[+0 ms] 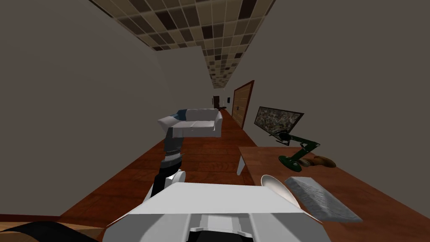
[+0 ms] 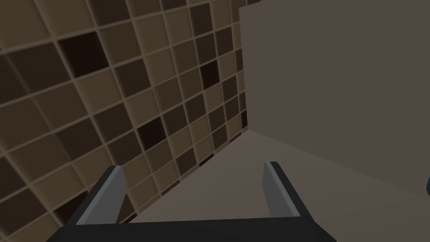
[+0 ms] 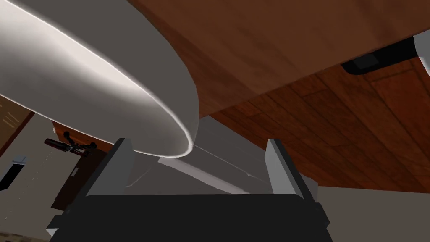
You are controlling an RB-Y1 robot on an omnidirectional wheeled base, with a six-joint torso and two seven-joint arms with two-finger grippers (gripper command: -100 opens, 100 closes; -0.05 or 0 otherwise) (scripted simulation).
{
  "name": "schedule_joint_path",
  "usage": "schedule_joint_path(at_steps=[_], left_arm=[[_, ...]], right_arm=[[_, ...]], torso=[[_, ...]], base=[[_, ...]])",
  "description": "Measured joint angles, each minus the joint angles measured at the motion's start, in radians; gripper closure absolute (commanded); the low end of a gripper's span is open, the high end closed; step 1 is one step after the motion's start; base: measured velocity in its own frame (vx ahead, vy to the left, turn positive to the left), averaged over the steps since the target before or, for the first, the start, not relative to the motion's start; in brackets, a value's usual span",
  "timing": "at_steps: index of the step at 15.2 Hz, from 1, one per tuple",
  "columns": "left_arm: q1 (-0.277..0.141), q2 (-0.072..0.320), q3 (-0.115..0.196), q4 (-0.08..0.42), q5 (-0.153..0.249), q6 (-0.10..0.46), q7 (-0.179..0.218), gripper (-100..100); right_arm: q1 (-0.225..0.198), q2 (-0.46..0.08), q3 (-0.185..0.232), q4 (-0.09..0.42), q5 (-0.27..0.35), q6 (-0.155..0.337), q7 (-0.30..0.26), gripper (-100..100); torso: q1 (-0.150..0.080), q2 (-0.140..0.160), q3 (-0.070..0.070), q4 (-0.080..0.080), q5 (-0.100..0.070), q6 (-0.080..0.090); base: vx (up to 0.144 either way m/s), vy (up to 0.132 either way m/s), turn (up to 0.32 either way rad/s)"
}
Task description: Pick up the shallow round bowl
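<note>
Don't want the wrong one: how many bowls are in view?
1: the white bowl at the wooden table's near end, beside the grey slab. Others may be hidden.

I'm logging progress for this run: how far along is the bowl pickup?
Done: the approach. The right gripper is at the white bowl, at the edge of the brown table. In hand: the bowl's rim lies between its open fingers, ungripped. Left: closing on the rim and lifting. The left gripper, open, is raised and idle.
</note>
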Motion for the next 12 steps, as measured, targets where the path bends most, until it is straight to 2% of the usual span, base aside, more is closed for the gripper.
schedule_joint_path(at_steps=[3,5,11,12], left_arm=[[0.000,0.000,0.000,0.000,0.000,0.000,0.000,0],[0.000,0.000,0.000,0.000,0.000,0.000,0.000,0],[0.000,0.000,0.000,0.000,0.000,0.000,0.000,0],[0.000,0.000,0.000,0.000,0.000,0.000,0.000,0]], right_arm=[[0.011,-0.055,0.038,0.009,0.027,0.024,0.006,-100],[0.012,-0.068,0.053,0.020,0.039,0.031,0.008,-100],[-0.022,-0.004,0.042,0.097,0.024,0.003,0.022,-100],[-0.023,0.000,0.041,0.101,0.024,0.000,0.022,100]], torso=[[0.000,0.000,0.000,0.000,0.000,-0.001],[0.001,0.000,0.000,0.000,0.000,0.000],[0.001,0.002,0.001,0.001,0.000,0.000],[0.001,0.002,0.001,0.001,0.000,0.000]], base=[[0.017,-0.001,0.124],[0.003,-0.001,0.051],[-0.018,0.004,0.071],[0.000,0.000,0.000]])
